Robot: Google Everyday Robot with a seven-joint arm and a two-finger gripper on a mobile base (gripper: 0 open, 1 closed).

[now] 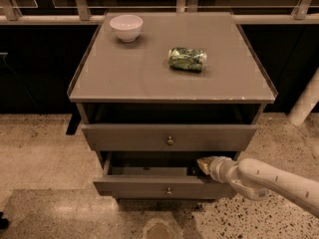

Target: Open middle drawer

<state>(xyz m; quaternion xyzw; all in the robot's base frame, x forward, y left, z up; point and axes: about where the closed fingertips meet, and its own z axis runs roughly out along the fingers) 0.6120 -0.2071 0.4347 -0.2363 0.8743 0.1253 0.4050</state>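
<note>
The middle drawer (149, 186) is a grey flat front with a small brass knob (168, 190). It stands pulled out well past the top drawer (124, 137), and its plain grey inside (149, 171) shows. My gripper (203, 164) is at the end of the white arm (269, 180) coming in from the lower right. It sits at the right end of the middle drawer, just behind the top edge of the front and under the top drawer. The lowest drawer is hidden below the middle one.
The top drawer also stands a little open, with its knob (170, 141) in the middle. On the cabinet top (124, 78) are a white bowl (126, 27) and a green can lying on its side. A white post (305, 106) stands at the right; speckled floor surrounds the cabinet.
</note>
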